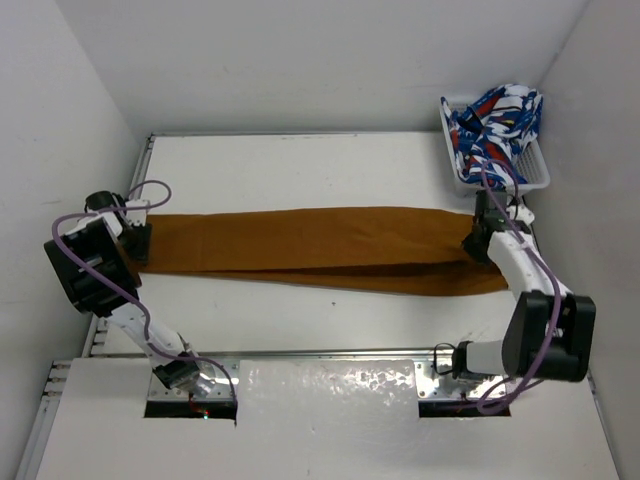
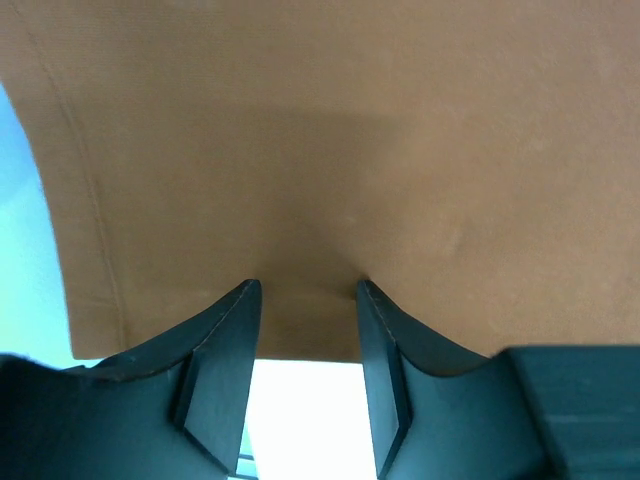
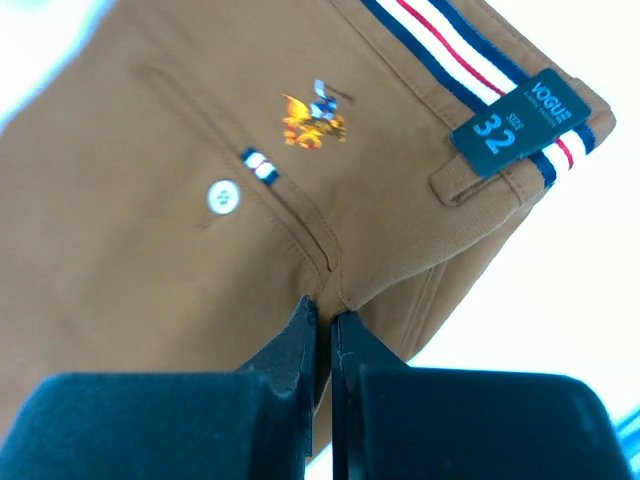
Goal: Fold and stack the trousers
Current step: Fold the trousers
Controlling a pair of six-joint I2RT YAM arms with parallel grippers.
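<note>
Where the mustard-brown trousers (image 1: pixel 320 248) lie stretched sideways across the white worktop (image 1: pixel 300 165), the leg end nearly reaches the left edge and the waist end stops short of the right, with bare surface beyond and nearer. Only the left wrist view shows the left fingers (image 2: pixel 225 340) spread, tips over the hem edge, not clamped. Only the right wrist view shows the right fingers (image 3: pixel 285 350) pressed together, pinching the trousers near the waist, beside a button (image 3: pixel 221 196), an embroidered emblem (image 3: pixel 312 118), the striped waistband (image 3: pixel 450 55) and a size label (image 3: pixel 512 122). From above, a white basket (image 1: pixel 538 182) of patterned clothes (image 1: pixel 495 112) fills the far right corner, just beyond the waist end; walls (image 1: pixel 300 60) close three sides.
</note>
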